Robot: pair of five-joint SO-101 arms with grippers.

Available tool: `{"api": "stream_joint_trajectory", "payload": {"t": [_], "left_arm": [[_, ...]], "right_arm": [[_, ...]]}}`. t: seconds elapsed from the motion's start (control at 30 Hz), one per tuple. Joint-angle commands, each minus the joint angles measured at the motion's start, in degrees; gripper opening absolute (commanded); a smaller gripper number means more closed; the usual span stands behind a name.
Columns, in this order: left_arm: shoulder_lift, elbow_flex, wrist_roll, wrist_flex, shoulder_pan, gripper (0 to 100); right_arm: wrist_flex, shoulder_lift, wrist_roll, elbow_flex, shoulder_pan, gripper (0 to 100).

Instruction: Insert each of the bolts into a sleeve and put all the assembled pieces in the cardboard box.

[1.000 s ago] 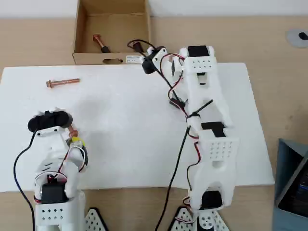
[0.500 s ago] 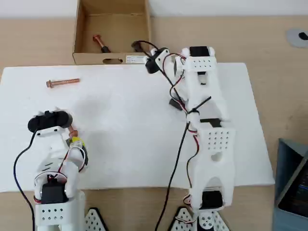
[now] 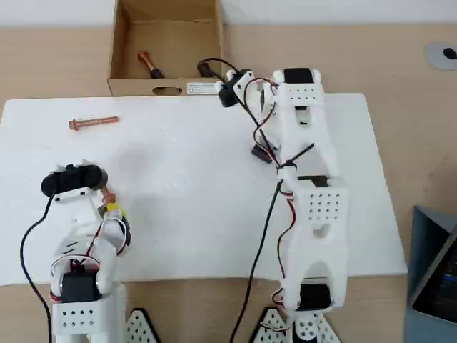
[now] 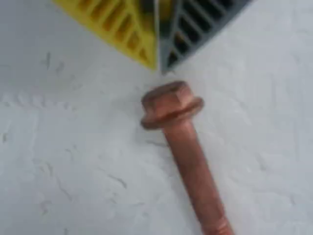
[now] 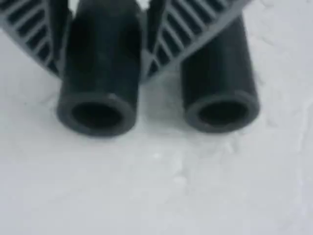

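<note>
Stillness marks the near left corner of the white sheet point(image 3: 186, 214). The left claw point(image 4: 158, 62) hangs where it was a second ago, its yellow and grey ribbed tips pressed together with nothing between them, just off the head of a bolt point(image 4: 188, 147) lying flat on the sheet. That bolt is copper-coloured metal with a hexagonal flanged head and a smooth round shank. The sheet beneath it looks like matte foam with faint dents and scuffs. Farther in on the right side, the right arm point(image 3: 318, 214) is the only thing that has stirred, its wrist end drifting slightly toward the far right. The right claw point(image 5: 102, 71) has its grey ribbed fingers closed on either flank of a sleeve point(image 5: 98, 98), apparently pinching it. It is a short dull black tube with thick walls and an open bore, probably rubber or plastic. A second sleeve point(image 5: 220, 98) of the same make lies just beside it, outside the fingers. I take the small shift to mean the grip is settled and the sleeve is ready to be carried to a bolt. Near the far left corner of the sheet a second bolt point(image 3: 93, 123) lies bare, well apart from both claws. Beyond the far edge, on the wooden desk point(image 3: 57, 64), the cardboard box point(image 3: 143, 88) already holds one assembled piece point(image 3: 150, 64), so two bolts still await sleeves.
</note>
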Motion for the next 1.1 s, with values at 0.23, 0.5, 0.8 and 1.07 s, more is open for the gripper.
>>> {"api": "stream_joint_trajectory", "payload": {"t": [0.23, 0.5, 0.8, 1.07], "left_arm": [[-0.5, -0.4, -0.3, 0.2, -0.1, 0], [-0.5, -0.4, -0.3, -0.1, -0.1, 0], [-0.5, -0.4, -0.3, -0.1, -0.1, 0], [-0.5, -0.4, -0.3, -0.1, -0.1, 0]], "right_arm": [[8.7, -3.4, 0.2, -10.9, 0.5, 1.1], [14.0, -12.6, -4.4, -18.9, 1.8, 1.0], [13.9, -35.3, -6.7, 1.5, 1.9, 1.0], [12.9, -56.4, -10.3, 26.1, 2.2, 1.0]]}}
